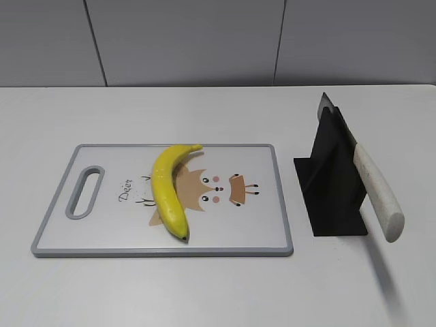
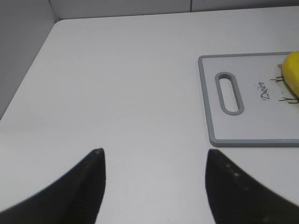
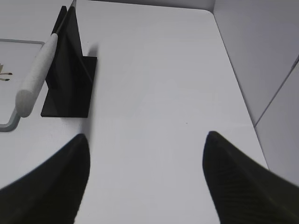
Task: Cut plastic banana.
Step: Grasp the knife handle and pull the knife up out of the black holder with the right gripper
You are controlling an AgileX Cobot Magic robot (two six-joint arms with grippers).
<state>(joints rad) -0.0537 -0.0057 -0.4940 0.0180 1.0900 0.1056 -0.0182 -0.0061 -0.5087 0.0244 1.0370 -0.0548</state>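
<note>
The plastic banana point(image 1: 169, 191) lies yellow and curved on the grey-rimmed cutting board point(image 1: 61, 194), dark tip toward the front. A sliver of it shows in the left wrist view point(image 2: 292, 70). A knife with a white handle point(image 1: 378, 192) rests slanted in a black stand point(image 1: 330, 187) right of the board; it also shows in the right wrist view point(image 3: 37, 77). My left gripper point(image 2: 154, 154) is open and empty over bare table, left of the board. My right gripper point(image 3: 145, 137) is open and empty, right of the stand. Neither gripper shows in the exterior view.
The white table point(image 1: 204, 293) meets grey walls at the back. The left wrist view shows the table's left edge against a wall point(image 2: 23, 56). The right wrist view shows the right wall point(image 3: 261, 56) close to the table's edge.
</note>
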